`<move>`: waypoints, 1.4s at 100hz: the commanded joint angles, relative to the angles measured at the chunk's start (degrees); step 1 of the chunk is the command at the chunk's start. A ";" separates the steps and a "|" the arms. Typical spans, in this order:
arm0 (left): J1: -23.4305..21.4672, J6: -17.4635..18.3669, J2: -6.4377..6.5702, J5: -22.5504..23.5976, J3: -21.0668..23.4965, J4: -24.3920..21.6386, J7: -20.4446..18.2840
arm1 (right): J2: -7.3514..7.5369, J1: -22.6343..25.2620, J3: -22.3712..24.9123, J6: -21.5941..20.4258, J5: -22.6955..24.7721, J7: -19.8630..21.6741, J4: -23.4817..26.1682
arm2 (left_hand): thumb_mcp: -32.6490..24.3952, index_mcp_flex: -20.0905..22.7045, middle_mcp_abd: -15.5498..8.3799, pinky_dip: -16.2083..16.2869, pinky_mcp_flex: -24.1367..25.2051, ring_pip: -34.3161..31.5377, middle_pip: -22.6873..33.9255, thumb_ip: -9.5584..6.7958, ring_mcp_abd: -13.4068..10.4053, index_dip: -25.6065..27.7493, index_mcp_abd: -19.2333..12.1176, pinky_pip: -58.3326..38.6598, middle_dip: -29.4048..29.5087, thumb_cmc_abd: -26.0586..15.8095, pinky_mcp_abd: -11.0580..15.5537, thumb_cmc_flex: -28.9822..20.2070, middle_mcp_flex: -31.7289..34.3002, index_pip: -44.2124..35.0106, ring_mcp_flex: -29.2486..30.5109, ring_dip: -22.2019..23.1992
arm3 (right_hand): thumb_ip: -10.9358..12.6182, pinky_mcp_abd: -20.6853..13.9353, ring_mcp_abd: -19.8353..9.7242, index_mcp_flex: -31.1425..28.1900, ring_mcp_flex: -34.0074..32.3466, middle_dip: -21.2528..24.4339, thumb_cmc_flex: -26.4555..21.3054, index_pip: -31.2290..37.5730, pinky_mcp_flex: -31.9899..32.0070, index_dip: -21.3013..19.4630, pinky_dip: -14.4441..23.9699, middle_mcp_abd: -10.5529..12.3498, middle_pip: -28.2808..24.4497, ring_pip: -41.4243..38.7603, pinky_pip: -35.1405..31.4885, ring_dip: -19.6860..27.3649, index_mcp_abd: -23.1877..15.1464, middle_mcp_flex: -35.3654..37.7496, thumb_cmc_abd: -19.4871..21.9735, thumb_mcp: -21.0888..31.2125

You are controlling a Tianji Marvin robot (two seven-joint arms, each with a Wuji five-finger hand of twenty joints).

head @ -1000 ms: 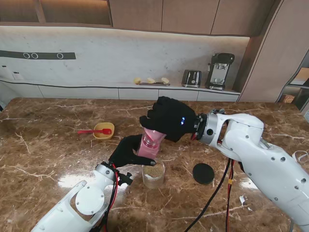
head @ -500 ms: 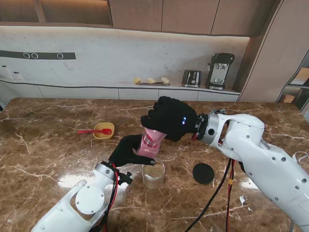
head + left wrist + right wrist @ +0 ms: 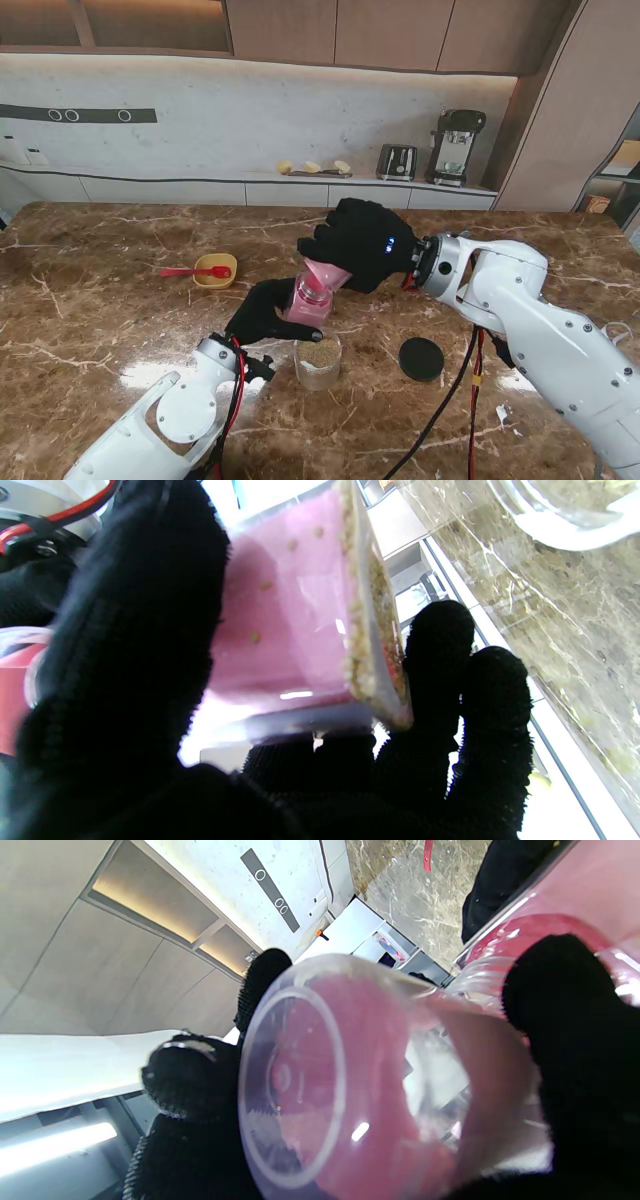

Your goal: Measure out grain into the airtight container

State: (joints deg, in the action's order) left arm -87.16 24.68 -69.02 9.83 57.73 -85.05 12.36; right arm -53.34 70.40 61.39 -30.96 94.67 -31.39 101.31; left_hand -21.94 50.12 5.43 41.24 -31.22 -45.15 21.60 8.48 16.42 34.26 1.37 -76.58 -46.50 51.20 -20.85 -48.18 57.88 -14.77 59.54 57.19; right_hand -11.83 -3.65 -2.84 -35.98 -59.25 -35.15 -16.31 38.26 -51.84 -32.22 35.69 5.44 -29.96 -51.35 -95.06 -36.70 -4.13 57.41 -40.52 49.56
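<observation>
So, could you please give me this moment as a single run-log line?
left hand: shut on pink jar | right hand: shut on clear cup, tipped onto jar | glass container: holds grain, lid off

Evenly bright overhead, with strip light glowing beneath the cabinets (image 3: pixel 150 25) at twelve o'clock, glare on the marble table (image 3: pixel 150 372) at seven, wrist views blurred and overexposed.

Two black-gloved hands: left hand (image 3: pixel 268 312) and right hand (image 3: pixel 362 244). One pink jar (image 3: pixel 308 303) and one clear pink measuring cup (image 3: pixel 325 274), near the table's middle. One clear glass container (image 3: pixel 318 362) holding grain, nearer to me. One black lid (image 3: pixel 421 358), to the right. One yellow bowl (image 3: pixel 215 270) and one red spoon (image 3: pixel 192 271), far left.
</observation>
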 commanded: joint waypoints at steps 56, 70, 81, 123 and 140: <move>0.15 0.08 -0.38 0.31 -0.16 -0.38 0.40 | -2.96 3.11 2.84 -1.46 -9.24 2.39 -4.14 | -29.84 9.88 -8.27 0.77 -0.54 -3.25 9.07 -0.27 -3.99 0.85 -13.00 -3.40 -4.03 -24.50 1.31 -12.49 8.07 -38.22 3.10 0.18 | -2.71 -0.01 -2.83 -4.90 -2.14 0.83 -9.20 8.48 0.87 4.48 1.63 0.51 -1.57 -2.92 0.34 -1.50 -8.70 2.50 15.24 6.89; 0.18 0.19 -0.40 0.38 -0.14 -0.40 0.51 | -3.17 3.64 3.34 -1.21 -9.78 2.36 -4.01 | -29.78 9.86 -8.29 0.81 -0.50 -3.29 9.07 -0.24 -3.97 0.84 -12.93 -3.47 -4.06 -24.46 1.28 -12.45 8.06 -38.19 3.06 0.23 | -2.99 -0.02 -2.80 -4.90 -2.28 0.86 -10.37 9.59 0.87 5.19 1.68 0.63 -1.53 -2.68 0.36 -1.40 -8.98 2.78 16.78 5.70; 0.12 0.20 -0.43 0.45 -0.08 -0.40 0.69 | -3.56 4.17 3.83 -1.02 -10.98 2.39 -4.03 | -29.79 9.85 -8.24 0.81 -0.48 -3.30 9.08 -0.23 -4.01 0.85 -13.00 -3.47 -4.09 -24.46 1.28 -12.50 8.06 -38.20 3.06 0.25 | -3.07 0.24 -2.66 -4.95 -2.35 0.85 -10.39 9.91 0.90 5.39 1.68 0.50 -1.56 -2.53 0.39 -1.34 -9.01 2.85 16.97 5.22; -0.03 -0.07 -0.38 0.67 0.09 -0.72 0.69 | -5.47 6.21 4.82 0.61 -17.24 3.01 -4.80 | -29.77 9.81 -8.39 0.77 -0.64 -3.30 9.11 -0.22 -4.22 0.83 -13.10 -3.49 -4.00 -24.53 1.36 -12.46 8.05 -38.28 3.11 0.22 | -2.96 0.66 -2.38 -5.23 -2.37 0.76 -10.13 10.32 1.06 5.91 1.79 0.32 -1.76 -2.51 0.15 -1.41 -8.74 2.93 17.47 4.59; 0.02 -0.12 -0.38 0.68 0.12 -0.74 0.71 | -5.96 7.02 5.52 1.41 -18.88 2.73 -5.13 | -29.75 9.87 -8.43 0.75 -0.64 -3.31 9.18 -0.21 -4.19 0.87 -13.17 -3.50 -4.01 -24.56 1.36 -12.42 8.09 -38.40 3.14 0.21 | -2.88 0.69 -2.22 -5.15 -2.09 0.76 -10.04 10.28 1.21 5.96 1.76 0.28 -1.78 -2.29 0.22 -1.34 -8.52 2.78 17.38 4.63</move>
State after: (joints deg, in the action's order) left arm -86.99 24.65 -69.16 10.32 58.12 -85.51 13.15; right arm -58.86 76.70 66.64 -30.32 76.45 -29.00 96.50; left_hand -21.94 50.13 5.43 41.24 -31.32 -45.65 21.33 8.46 16.37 34.61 1.19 -77.01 -46.50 51.20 -20.85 -48.18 57.88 -14.77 59.69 57.19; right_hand -14.08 -2.38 -2.85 -35.98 -59.27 -35.11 -17.07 46.06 -51.08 -27.06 35.70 5.31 -30.64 -50.26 -94.32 -36.71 -4.13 59.17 -39.76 47.15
